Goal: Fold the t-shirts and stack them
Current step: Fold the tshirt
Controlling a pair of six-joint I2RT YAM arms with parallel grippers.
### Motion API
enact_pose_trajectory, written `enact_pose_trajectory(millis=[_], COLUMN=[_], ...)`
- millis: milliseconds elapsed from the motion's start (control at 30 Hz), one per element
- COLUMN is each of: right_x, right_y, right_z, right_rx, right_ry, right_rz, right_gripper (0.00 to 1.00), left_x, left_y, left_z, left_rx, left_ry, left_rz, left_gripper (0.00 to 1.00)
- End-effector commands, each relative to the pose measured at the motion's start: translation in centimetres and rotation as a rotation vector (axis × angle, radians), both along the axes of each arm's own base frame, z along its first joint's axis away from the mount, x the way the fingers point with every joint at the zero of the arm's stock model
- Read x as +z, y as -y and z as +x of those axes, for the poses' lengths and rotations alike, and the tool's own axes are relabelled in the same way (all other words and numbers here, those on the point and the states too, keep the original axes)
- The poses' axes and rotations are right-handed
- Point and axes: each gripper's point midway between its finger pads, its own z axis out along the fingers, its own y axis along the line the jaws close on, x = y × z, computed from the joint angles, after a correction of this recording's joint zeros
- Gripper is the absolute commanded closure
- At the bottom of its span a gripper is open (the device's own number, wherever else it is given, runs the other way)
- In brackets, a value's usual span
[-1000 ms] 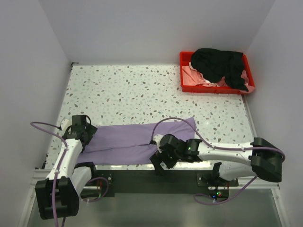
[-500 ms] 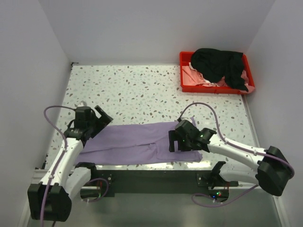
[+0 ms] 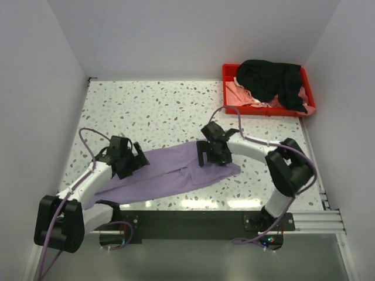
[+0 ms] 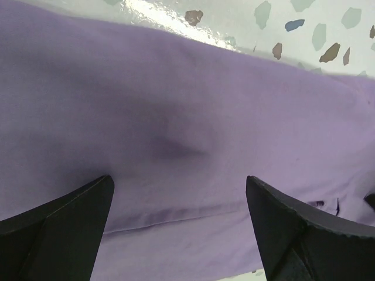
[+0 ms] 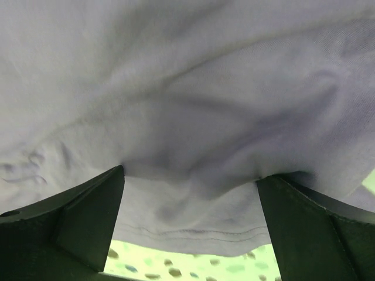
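- While both grippers stood over it, the lavender t-shirt (image 3: 170, 172) lay flat but askew on the table (image 3: 152, 111). One end was under the left gripper (image 3: 126, 158) and the other under the right gripper (image 3: 210, 153).
- Left gripper: jaws spread wide, with cloth lying fairly smooth between and beneath the fingers (image 4: 70, 222). Nothing was clamped.
- Right gripper: jaws likewise wide. Cloth was bunched close against the wrist camera, and a stitched hem showed just past the fingers (image 5: 76, 216).
- Black t-shirt (image 3: 269, 79) and pink t-shirt (image 3: 243, 93): heaped together in the red tray (image 3: 258, 111), well beyond the right gripper and not yet folded.
- Hazard, judged: closing on the bunched cloth could catch several layers, or only one, and the fold would then come out crooked.
- Hazard, judged: an uneven pull between the two grippers could drag the skewed shirt further off line or rumple it.
- Markings: no brand, label or legible writing was found on any item.
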Motion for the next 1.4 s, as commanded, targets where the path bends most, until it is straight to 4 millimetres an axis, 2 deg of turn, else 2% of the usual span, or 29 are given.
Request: enact_pose_trajectory(millis=[0, 33, 67, 100, 133, 167, 233, 267, 300, 333, 367, 400, 433, 467, 500, 533, 567, 600, 633, 667, 833, 900, 1000, 1033, 1067, 1200, 1267, 1367], right_x=[-0.4, -0.7, -2.2, -1.2, -1.4, -2.4, -3.3, -4.1, -4.3, -4.7, -4.8, -5.0, -5.1, -3.3, -5.3, -5.3, -3.7, -3.8, -5.6, -4.9, -6.4, -6.6, -6.1, -5.3, -4.8, -3.1, -1.6, 1.3], right_y=[-2.6, -2.6, -2.5, -3.8, -3.8, -4.2, -4.6, -4.4, -5.5, -5.5, -5.7, -6.7, -6.8, -7.5, -7.7, -8.2, -9.1, -9.7, -9.8, -10.4, -10.4, -10.4, -11.7, -12.4, -13.1, -13.2, -13.3, -13.0], right_z=[5.8, 7.2, 7.6, 10.3, 11.5, 13.0, 14.8, 14.9, 16.7, 17.7, 18.4, 20.1, 21.2, 23.2, 23.5, 24.2, 26.1, 26.6, 26.9, 28.0, 30.1, 31.1, 33.0, 34.0, 34.1, 36.4, 37.2, 38.2], right_rx=[0.050, 0.053, 0.062, 0.106, 0.111, 0.116, 0.151, 0.149, 0.158, 0.151, 0.147, 0.152, 0.156, 0.153, 0.165, 0.177, 0.180, 0.187, 0.186, 0.183, 0.128, 0.105, 0.089, 0.084, 0.083, 0.026, 0.040, 0.057], right_ry=[0.080, 0.083, 0.040, 0.082, 0.078, 0.046, 0.030, -0.005, 0.002, -0.003, -0.005, 0.016, 0.030, 0.075, 0.042, 0.047, 0.093, 0.095, 0.073, 0.111, 0.150, 0.166, 0.221, 0.263, 0.261, 0.341, 0.390, 0.457], right_rz=[0.044, 0.040, 0.006, 0.014, 0.000, -0.033, -0.028, -0.041, -0.012, 0.003, 0.016, 0.047, 0.053, 0.070, 0.071, 0.089, 0.116, 0.145, 0.156, 0.182, 0.280, 0.307, 0.380, 0.423, 0.483, 0.536, 0.541, 0.530], right_gripper=[0.01, 0.01, 0.01, 0.01, 0.01, 0.01, 0.01, 0.01, 0.01, 0.01, 0.01, 0.01, 0.01, 0.01, 0.01, 0.01, 0.01, 0.01, 0.01, 0.01, 0.01, 0.01, 0.01, 0.01, 0.01, 0.01, 0.01, 0.01], left_x=[-0.1, -0.2, -0.6, -0.8, -1.3, -1.5, -2.1, -2.3, -2.5, -2.7, -2.8, -2.8, -2.8, -2.4, -2.3, -2.2, -1.8, -1.6, -2.0, -1.5, -2.0, -2.7, -3.0, -2.7, -2.7, -2.0, -0.9, 3.3], left_y=[-0.2, -0.1, -0.2, -0.2, -0.2, 0.0, 0.4, 0.6, 0.8, 1.0, 1.3, 1.7, 2.2, 3.1, 3.6, 4.2, 5.2, 5.8, 6.3, 7.3, 10.4, 12.0, 14.7, 16.0, 16.5, 17.6, 18.3, 19.4], left_z=[0.6, 0.8, 0.6, 0.6, 0.5, 0.4, 0.1, -0.1, -0.2, -0.1, -0.1, -0.1, 0.2, 0.4, 0.6, 1.1, 1.3, 1.7, 1.7, 2.1, 2.9, 2.4, 1.7, 1.3, 1.2, 0.7, 0.7, 0.3], left_rx=[0.004, 0.007, 0.010, 0.010, 0.007, -0.007, -0.031, -0.039, -0.049, -0.053, -0.058, -0.069, -0.074, -0.099, -0.109, -0.115, -0.141, -0.148, -0.159, -0.180, -0.236, -0.275, -0.323, -0.359, -0.365, -0.353, -0.342, -0.367], left_ry=[0.028, 0.035, 0.026, 0.021, 0.007, -0.004, -0.028, -0.037, -0.044, -0.049, -0.054, -0.053, -0.046, -0.036, -0.030, -0.020, -0.009, 0.002, -0.014, 0.000, -0.022, -0.047, -0.074, -0.070, -0.071, -0.085, -0.071, 0.032], left_rz=[0.014, 0.009, 0.013, 0.014, 0.018, 0.008, 0.001, 0.002, 0.003, -0.001, -0.013, -0.022, -0.036, -0.054, -0.066, -0.077, -0.088, -0.100, -0.101, -0.106, -0.114, -0.116, -0.133, -0.145, -0.144, -0.139, -0.152, -0.155], left_gripper=[0.00, 0.00, 0.00, 0.00, 0.00, 0.00, 0.00, 0.00, 0.00, 0.00, 0.00, 0.00, 0.00, 0.00, 0.00, 0.00, 0.00, 0.00, 0.00, 0.00, 0.00, 0.00, 0.00, 0.00, 0.00, 0.00, 0.00, 0.00])
